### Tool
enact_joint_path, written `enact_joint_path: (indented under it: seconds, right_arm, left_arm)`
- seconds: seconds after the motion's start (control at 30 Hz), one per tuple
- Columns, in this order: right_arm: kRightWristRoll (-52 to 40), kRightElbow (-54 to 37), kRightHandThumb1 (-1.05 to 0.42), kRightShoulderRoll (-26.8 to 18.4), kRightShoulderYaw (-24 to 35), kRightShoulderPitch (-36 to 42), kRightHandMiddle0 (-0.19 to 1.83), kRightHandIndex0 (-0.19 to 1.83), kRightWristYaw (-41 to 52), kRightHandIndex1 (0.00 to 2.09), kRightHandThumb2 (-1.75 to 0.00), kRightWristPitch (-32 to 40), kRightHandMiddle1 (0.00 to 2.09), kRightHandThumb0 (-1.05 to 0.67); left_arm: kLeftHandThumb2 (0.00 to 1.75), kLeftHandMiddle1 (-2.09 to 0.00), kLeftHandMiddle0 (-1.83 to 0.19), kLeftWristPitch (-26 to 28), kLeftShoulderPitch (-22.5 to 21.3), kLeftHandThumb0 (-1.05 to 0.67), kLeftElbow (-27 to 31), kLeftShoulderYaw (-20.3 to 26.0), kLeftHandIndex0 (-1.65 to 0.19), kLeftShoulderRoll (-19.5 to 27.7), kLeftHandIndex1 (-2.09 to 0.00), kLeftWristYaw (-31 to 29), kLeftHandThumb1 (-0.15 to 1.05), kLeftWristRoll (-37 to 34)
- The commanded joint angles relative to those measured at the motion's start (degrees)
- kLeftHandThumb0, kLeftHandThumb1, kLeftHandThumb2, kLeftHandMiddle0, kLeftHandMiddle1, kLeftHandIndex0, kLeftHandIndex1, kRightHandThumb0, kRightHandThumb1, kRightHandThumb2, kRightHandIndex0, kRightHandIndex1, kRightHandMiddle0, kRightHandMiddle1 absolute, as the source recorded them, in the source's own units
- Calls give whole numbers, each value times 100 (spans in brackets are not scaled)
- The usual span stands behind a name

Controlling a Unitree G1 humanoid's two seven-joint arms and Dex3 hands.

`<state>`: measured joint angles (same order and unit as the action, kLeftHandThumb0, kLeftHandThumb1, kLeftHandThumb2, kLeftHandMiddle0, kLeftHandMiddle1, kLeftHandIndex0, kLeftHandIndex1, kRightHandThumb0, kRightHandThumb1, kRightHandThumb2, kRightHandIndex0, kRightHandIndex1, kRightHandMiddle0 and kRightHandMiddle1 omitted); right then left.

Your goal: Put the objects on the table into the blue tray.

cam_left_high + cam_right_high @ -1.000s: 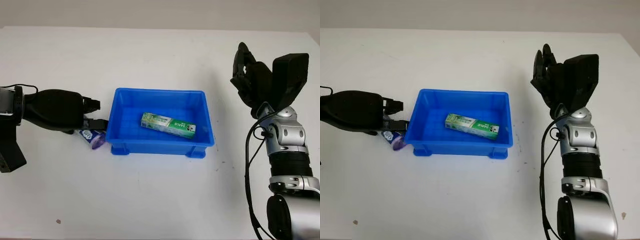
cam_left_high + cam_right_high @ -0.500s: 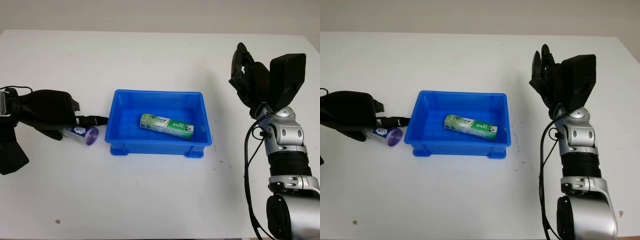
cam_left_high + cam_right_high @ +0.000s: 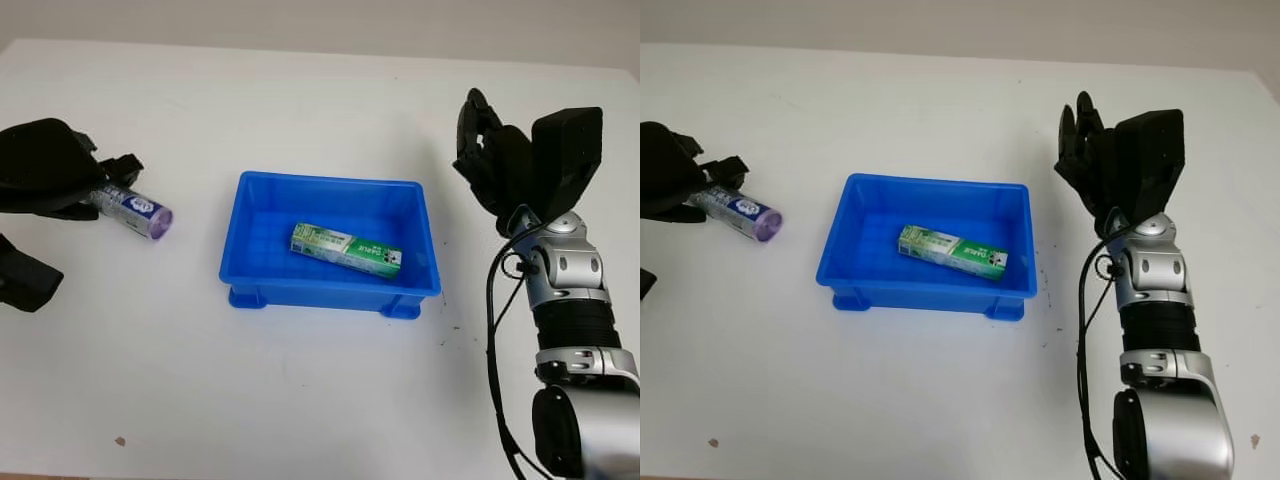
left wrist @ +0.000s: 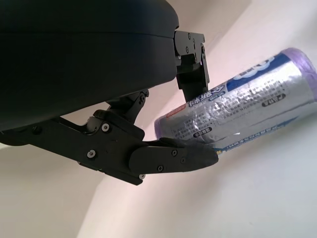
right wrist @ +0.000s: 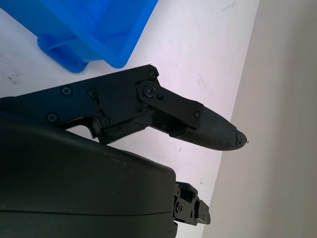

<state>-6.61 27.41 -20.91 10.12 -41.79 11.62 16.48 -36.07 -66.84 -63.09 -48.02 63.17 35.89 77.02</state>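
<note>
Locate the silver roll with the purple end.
In the left eye view the silver roll is held in the left hand, off the table, left of the blue tray.

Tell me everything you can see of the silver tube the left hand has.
The tube is a silver, foil-looking cylinder with a blue label, small printed text and a purple end. The left hand grips its near end; in the left wrist view the fingers close around it. It is held roughly level, purple end pointing toward the blue tray, and sits left of the tray, apart from it, seemingly lifted off the table.
</note>
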Motion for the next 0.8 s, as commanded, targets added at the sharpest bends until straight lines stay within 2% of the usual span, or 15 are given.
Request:
enact_joint_path:
  seconds: [0.0,0.07,0.13,0.27,0.3,0.4,0.57,0.67,0.77]
  right_arm:
    - [9,36,-105,-94,21,-80,-19,-19,51,0,-82,-135,0,-67]
    - [30,66,-105,-99,17,-71,-19,-19,54,0,-83,-182,0,-65]
    - [51,63,-105,-98,5,-65,-19,-19,50,0,-83,-198,0,-64]
    - [81,49,-105,-65,10,-69,-19,-19,10,0,-83,-183,0,-64]
    - [70,44,-105,-53,23,-68,-19,-19,10,0,-83,-175,0,-64]
    - [68,50,-105,-42,19,-58,-19,-19,30,0,-82,-210,0,-64]
    - [59,40,-105,-3,26,-28,-19,-19,7,0,-82,-256,0,-63]
    - [60,39,-105,-3,29,-10,-19,-19,10,0,-82,-294,0,-63]
    - [28,22,-105,16,57,8,-19,-19,-2,0,-82,-288,0,-62]
  left_arm:
    - [46,-209,-61,129,-127,-44,163,249,-24,64,-209,-6,105,-172]
    - [40,-209,-61,152,-139,-43,340,482,-27,95,-209,-23,105,-388]
    - [44,-209,-57,125,-102,-45,541,818,-24,86,-209,-54,105,-747]
    - [52,-209,-64,-158,122,-49,1117,1562,-40,-23,-209,-231,105,-1712]
    - [50,-209,-72,-202,214,-50,1341,1731,-48,-44,-209,-374,105,-1936]
    - [47,-209,-79,-304,569,-50,2106,2228,-57,-99,-209,-1005,105,-2633]
    - [52,-209,-83,-254,1224,-51,3301,3020,-59,-295,-209,-2096,105,-3783]
    - [53,-209,-84,61,1522,-51,3945,3447,-44,-482,-209,-2791,105,-4379]
    - [53,-209,-88,359,1725,-51,4508,3782,-48,-721,-209,-3477,105,-5038]
